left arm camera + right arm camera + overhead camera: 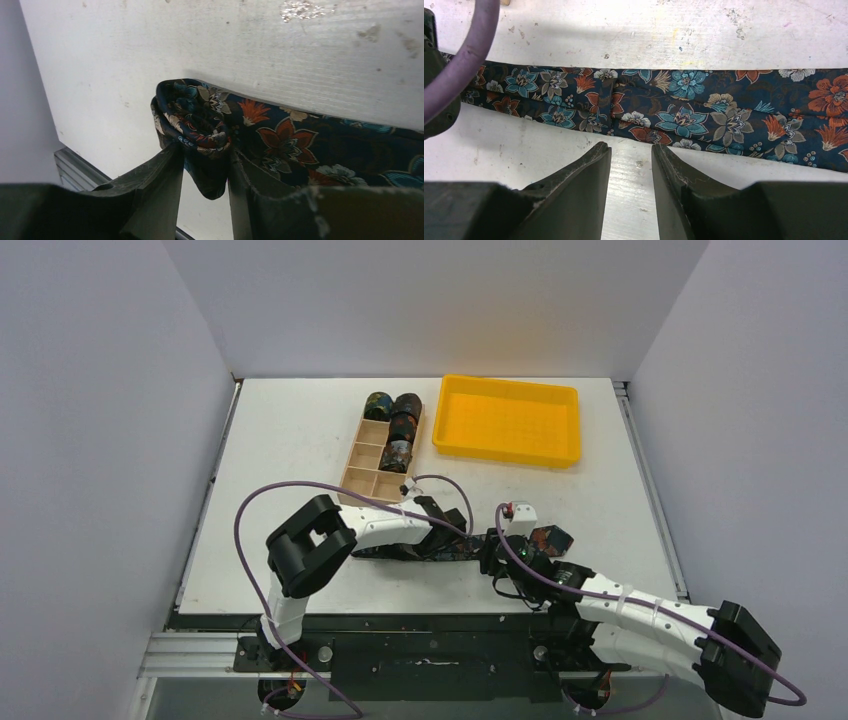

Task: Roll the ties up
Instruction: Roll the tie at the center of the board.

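the left tool [205, 170] pinches the started coil at one end of the tie [280, 145], with a fold of cloth hanging down between its fingers. the rest of the tie lies flat as a long strip on the tabletop [250, 45], near the arm bases. the right tool [630, 165] hovers just beside the strip, its fingers slightly spread and nothing between them.

the coil looks loose and lopsided. i judge the main risk is that it slackens or telescopes sideways when turned, since only a thin bite of fabric is held. nothing pins the flat strip, so it may drag across the tabletop instead of winding on. the purple cable [474, 55] near the right tool could also snag.

only the left wrist view shows the coil and the grip on it; the overhead view hides both under the arm. the right wrist view best shows the strip's flat lie and a crosswise seam or crease. the overhead view alone shows the rolled ties [403, 415] in the wooden box [362, 480], with the yellow tray [506, 456] beside it.
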